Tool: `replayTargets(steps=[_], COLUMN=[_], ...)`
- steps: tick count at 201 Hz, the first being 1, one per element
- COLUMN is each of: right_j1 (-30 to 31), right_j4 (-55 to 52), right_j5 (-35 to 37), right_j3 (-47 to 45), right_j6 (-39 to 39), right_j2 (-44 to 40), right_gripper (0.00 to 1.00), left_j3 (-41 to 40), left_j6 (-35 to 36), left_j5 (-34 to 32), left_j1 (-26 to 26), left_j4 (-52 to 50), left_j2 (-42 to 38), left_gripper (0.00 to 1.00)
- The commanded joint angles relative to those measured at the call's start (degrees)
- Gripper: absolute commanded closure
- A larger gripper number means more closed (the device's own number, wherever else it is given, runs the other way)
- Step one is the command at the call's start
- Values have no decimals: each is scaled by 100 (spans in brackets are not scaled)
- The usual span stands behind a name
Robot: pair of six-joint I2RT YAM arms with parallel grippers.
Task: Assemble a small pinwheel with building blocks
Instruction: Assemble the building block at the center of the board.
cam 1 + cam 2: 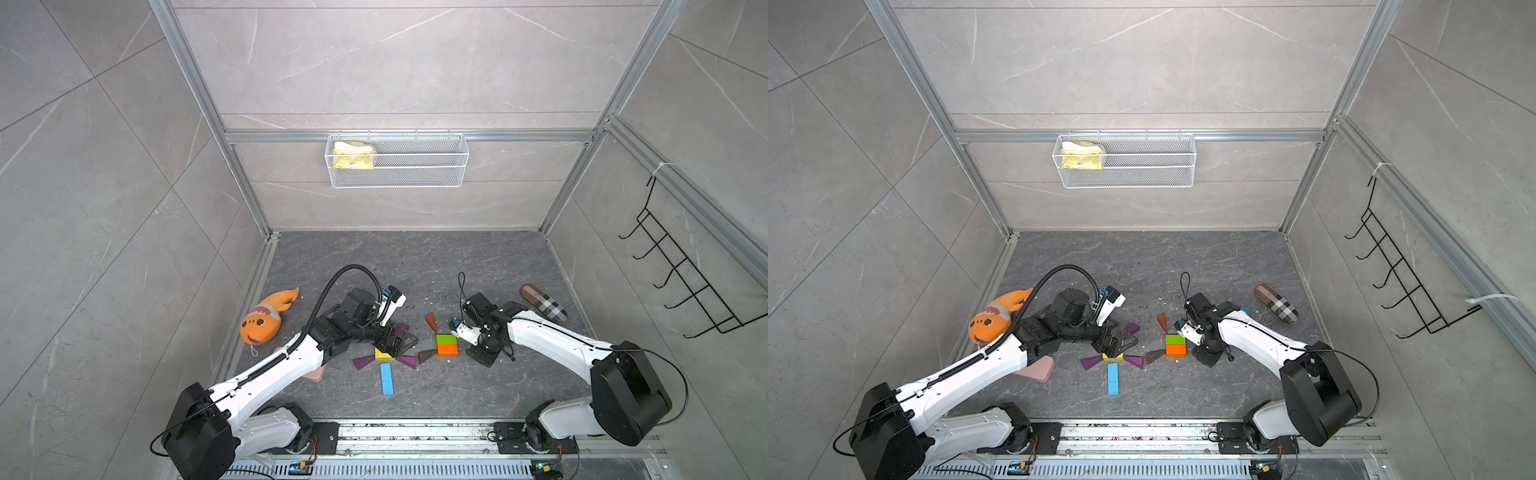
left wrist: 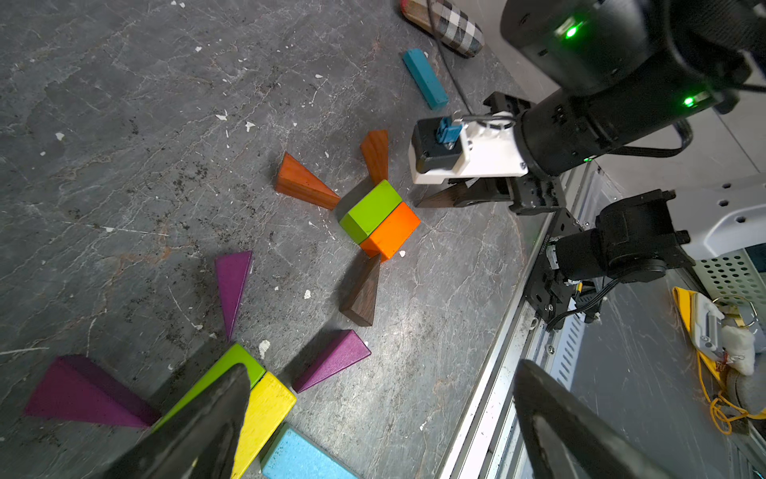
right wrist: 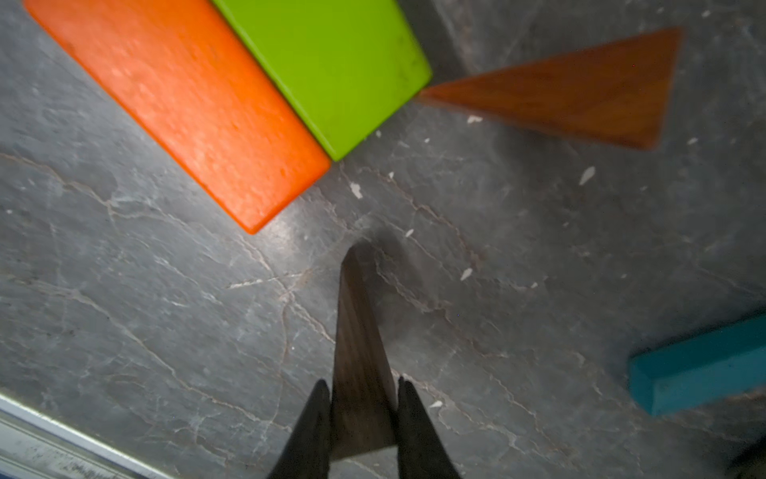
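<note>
Beside the green-orange hub [image 2: 373,209], its last wedge [image 3: 356,323] is clenched in the right gripper [image 3: 362,381]; the left gripper [image 2: 383,365] is spread empty. A teal bar [image 2: 425,79] is not yet placed.

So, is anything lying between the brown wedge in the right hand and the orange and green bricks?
Nothing visible does. The brown wedge, clamped in the right hand, points at the orange brick across bare floor with only tiny white flecks.
</note>
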Motion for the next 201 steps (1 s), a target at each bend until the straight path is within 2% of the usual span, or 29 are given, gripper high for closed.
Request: replayTargets(steps=[1, 118, 201], right_j1=[86, 191, 248], right_j4=[83, 275, 233], right_j5=[79, -98, -309], right_j3=[-54, -44, -78], right_j6=[46, 20, -87], right_j2=[118, 428, 289], right_gripper=[84, 82, 84], left_j3=[142, 83, 63], left_j6=[-30, -171, -253], left_j5=[208, 141, 131], left_j1=[31, 32, 31], left_j4=[7, 42, 102], left_j2=[-138, -70, -22], left_gripper=[0, 0, 0])
